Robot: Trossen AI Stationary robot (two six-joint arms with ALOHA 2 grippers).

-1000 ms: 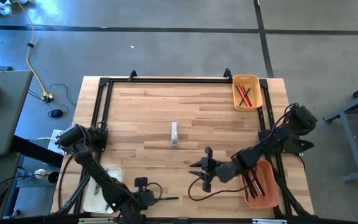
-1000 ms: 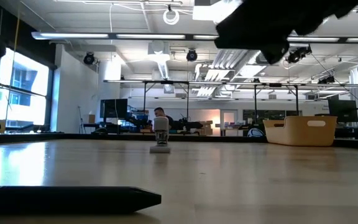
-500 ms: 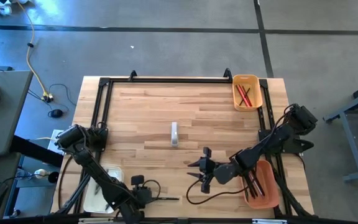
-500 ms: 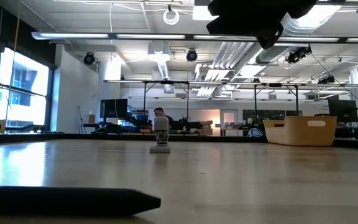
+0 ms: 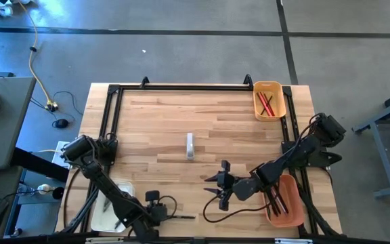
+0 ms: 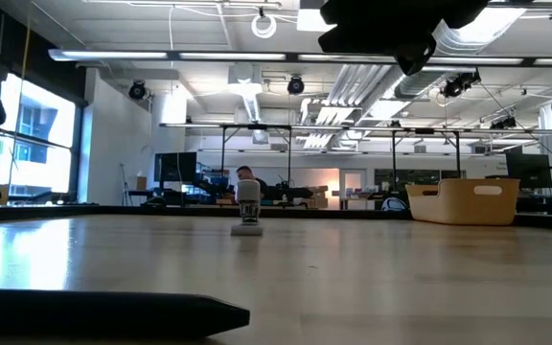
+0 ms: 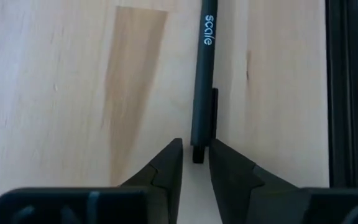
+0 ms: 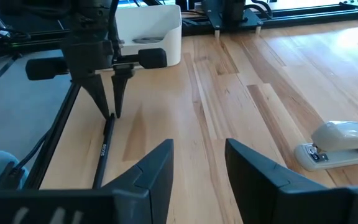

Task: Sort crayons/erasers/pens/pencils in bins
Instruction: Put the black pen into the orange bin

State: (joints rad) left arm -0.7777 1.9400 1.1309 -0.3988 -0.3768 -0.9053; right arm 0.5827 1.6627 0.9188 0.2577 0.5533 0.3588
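A black pen (image 7: 202,81) lies flat on the table near its near edge, also seen in the high view as the pen (image 5: 181,217) and in the low view as the pen (image 6: 103,311). My left gripper (image 7: 196,152) stands over the pen's clip end, closing on it, pointing down as the left gripper (image 8: 110,112) shows. My right gripper (image 5: 210,185) hovers open right of the pen, above the table, holding nothing. The cream-white bin (image 5: 103,217) sits at the near left. The orange bin (image 5: 286,203) holds dark pens and the yellow-orange bin (image 5: 268,99) holds red pencils. My left gripper is closing on the pen's clip end (image 7: 197,140) between its two fingertips (image 8: 107,106). The fingers come from above, pointing down, one on each side of the barrel. The pen lies flat on the table, its length stretching away from the fingers toward the table's right.
A white stapler (image 5: 190,146) stands mid-table, also visible as the stapler (image 6: 248,209). A black frame rail (image 7: 340,93) runs along the near edge close beside the pen. Bare wood stretches between the stapler and the yellow-orange bin.
My right gripper rose a little and shifted slightly toward the table's left in the first half second, then held still. My left gripper stayed over the pen's end, and the pen stayed flat on the table.
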